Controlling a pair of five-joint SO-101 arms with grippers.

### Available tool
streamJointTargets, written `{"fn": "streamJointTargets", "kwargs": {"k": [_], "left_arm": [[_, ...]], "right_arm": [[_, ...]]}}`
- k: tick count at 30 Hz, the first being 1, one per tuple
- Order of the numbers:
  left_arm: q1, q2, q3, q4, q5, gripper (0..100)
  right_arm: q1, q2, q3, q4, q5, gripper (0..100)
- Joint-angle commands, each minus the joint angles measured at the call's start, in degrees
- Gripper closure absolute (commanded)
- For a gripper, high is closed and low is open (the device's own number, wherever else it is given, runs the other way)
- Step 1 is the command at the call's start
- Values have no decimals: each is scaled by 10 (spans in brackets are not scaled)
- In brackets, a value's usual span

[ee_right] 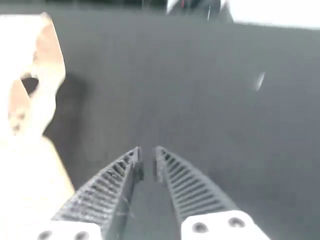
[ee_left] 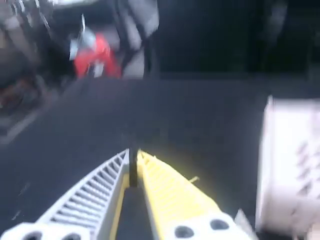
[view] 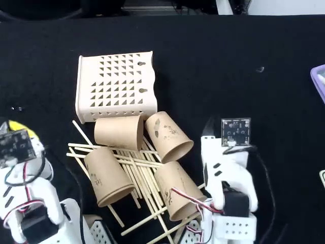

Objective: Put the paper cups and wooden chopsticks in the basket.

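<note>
The cream perforated basket lies on its side on the black table. Just in front of it lie several brown paper cups on their sides, such as one against the basket, one beside it and one nearer me. They rest on a scattered pile of wooden chopsticks. My left gripper is shut and empty at the near left, with the basket off to its side. My right gripper sits right of the cups, empty, its fingers closed to a narrow slit.
A purple container edge shows at the far right of the table. Bare black cloth stretches behind and to the right of the basket. The basket's corner lies beside my right gripper's line.
</note>
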Motion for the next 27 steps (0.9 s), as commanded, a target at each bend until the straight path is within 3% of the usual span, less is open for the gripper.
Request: {"fn": "streamJointTargets", "kwargs": {"k": [1, 4, 8, 16, 22, 27], "left_arm": [[66, 7, -35, -69, 45, 912], [112, 11, -29, -64, 47, 809], [143, 67, -41, -50, 87, 793], [211, 396, -214, -46, 90, 791], [225, 648, -347, -41, 90, 791], [223, 805, -445, -1, 90, 791]], "right_arm": [[-10, -54, -142, -24, 57, 835], [-10, -52, -270, 7, 56, 805], [-34, 7, -460, 67, 57, 824], [-149, 385, -793, 207, 1, 822], [-159, 591, -790, 182, -51, 822], [-151, 680, -647, 53, -47, 823]]}}
